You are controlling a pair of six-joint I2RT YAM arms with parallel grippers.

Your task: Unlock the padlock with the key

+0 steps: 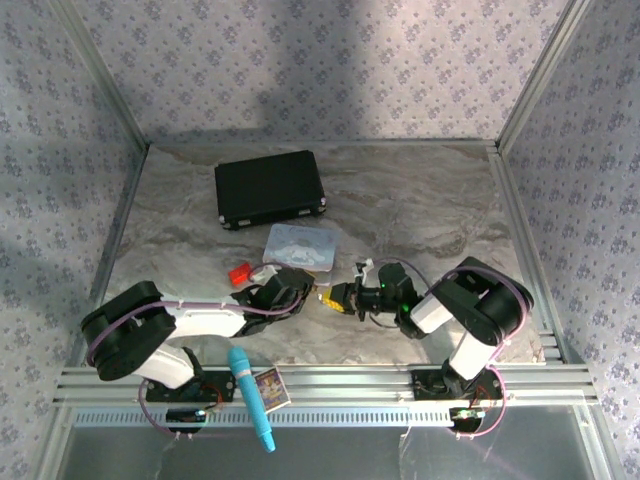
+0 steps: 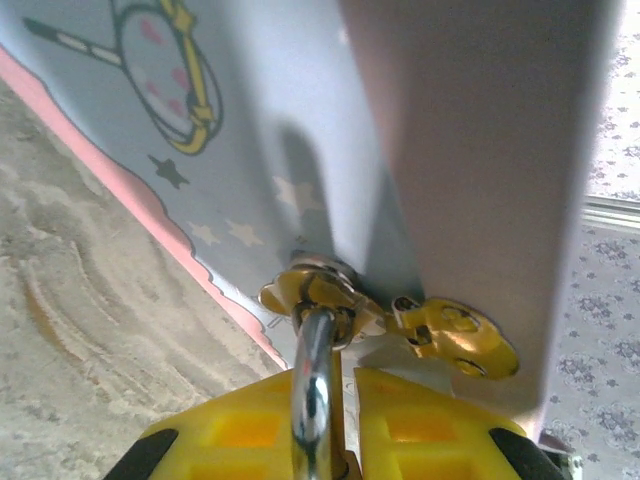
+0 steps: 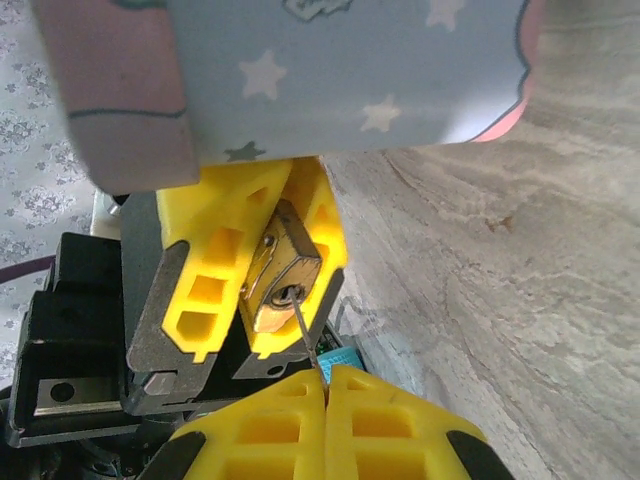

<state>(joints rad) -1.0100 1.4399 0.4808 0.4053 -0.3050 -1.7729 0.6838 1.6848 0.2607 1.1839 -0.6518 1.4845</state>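
Padlock (image 3: 285,280): centre of right wrist view, under tin (image 3: 340,70), clamped in left tool (image 2: 328,400). Key (image 3: 304,332): pinched by right tool (image 3: 325,385), tip at keyhole. Advised: keep blade square, seat fully, then twist gently.

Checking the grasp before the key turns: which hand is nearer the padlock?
Left. The left hand is clamped on the padlock itself. The right hand sits just off its keyhole end, shut on the key, whose tip meets the keyhole.
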